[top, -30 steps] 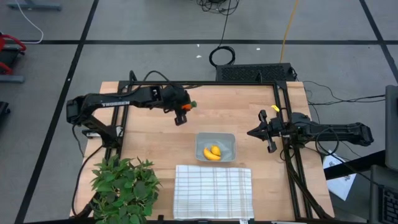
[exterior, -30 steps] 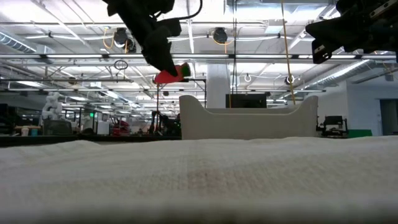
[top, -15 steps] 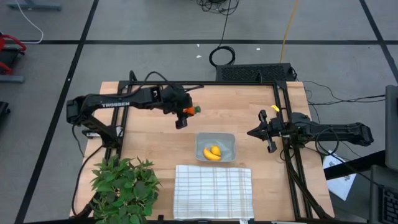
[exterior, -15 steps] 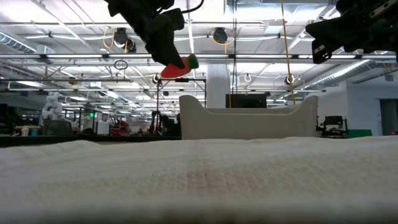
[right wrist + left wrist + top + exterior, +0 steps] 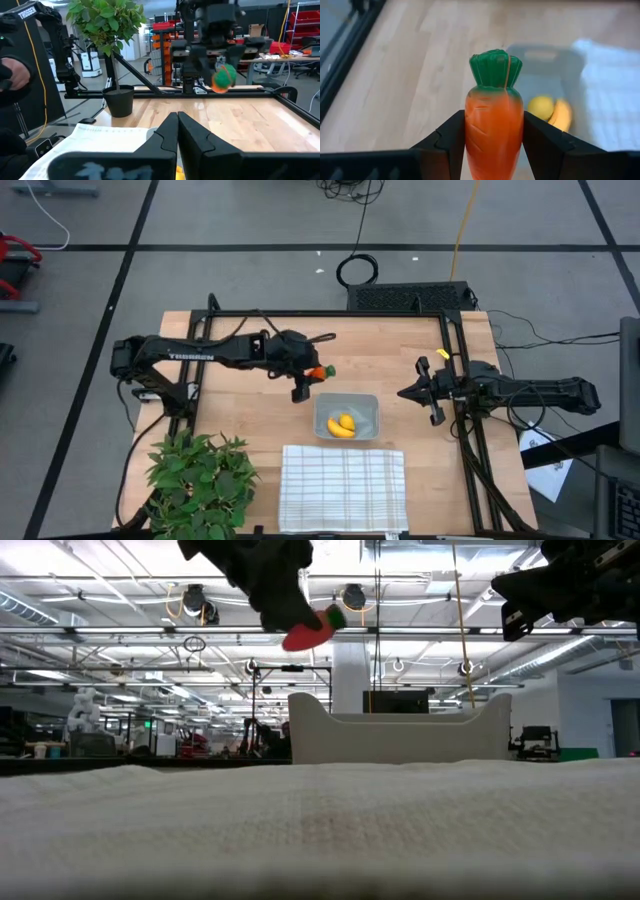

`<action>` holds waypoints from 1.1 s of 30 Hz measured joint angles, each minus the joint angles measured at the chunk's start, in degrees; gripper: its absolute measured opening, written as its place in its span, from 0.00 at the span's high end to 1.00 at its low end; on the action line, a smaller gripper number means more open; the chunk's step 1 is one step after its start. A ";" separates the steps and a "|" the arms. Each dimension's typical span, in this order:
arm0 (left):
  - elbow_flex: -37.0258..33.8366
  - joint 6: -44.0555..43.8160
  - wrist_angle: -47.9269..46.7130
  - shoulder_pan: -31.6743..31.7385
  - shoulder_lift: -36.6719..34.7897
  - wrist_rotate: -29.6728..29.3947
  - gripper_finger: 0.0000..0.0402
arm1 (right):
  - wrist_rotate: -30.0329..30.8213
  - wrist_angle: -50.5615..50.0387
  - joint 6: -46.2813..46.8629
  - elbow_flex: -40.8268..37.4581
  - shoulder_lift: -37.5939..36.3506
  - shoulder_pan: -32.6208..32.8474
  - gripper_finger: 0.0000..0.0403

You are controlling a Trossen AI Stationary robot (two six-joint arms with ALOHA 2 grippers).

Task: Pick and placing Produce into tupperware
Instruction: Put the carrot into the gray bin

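Note:
My left gripper [image 5: 308, 377] hangs above the table just left of the tupperware [image 5: 369, 403] and is shut on the orange carrot with a green top [image 5: 318, 372]. The low view shows the carrot [image 5: 312, 630] high in the air. The tupperware [image 5: 570, 65] is a shallow grey-clear tub that rests flat on the wood. It holds the curved yellow banana [image 5: 340, 429] and a small round yellow piece [image 5: 347, 420]. My right gripper [image 5: 414, 392] waits near the table's right edge. In its own wrist view its fingers [image 5: 178, 131] are shut on nothing. My left gripper pinches the carrot's orange body [image 5: 494, 131] between its two fingers [image 5: 449, 141], one on each flank. The carrot runs along the fingers, and its green top [image 5: 495, 67] points ahead toward the tupperware. It is lifted clear of the table and tilts green end up in the low view.
A white checked cloth [image 5: 342, 488] lies at the near edge, just below the tupperware. A big leafy potted plant [image 5: 198, 480] stands at the near left corner. Bare wood shows between the tupperware and my right gripper. A black frame rail [image 5: 458, 380] runs along the right side.
My left gripper has carried the carrot toward the table's right and near edges. It has come from the far-left part of the table up to the tupperware's left side. The carrot has stayed pinched, with its green top leading.

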 joint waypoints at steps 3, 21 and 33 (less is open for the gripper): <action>0.11 -1.15 2.27 -1.30 1.38 0.01 0.59 | 0.00 0.06 0.00 0.00 0.00 0.00 1.00; 0.04 -3.03 12.10 -7.12 8.47 0.08 0.59 | 0.00 -0.12 -0.01 0.00 0.00 0.00 1.00; 0.07 0.73 16.77 -9.86 14.08 0.03 0.59 | 0.00 -0.25 0.00 0.00 0.02 0.00 1.00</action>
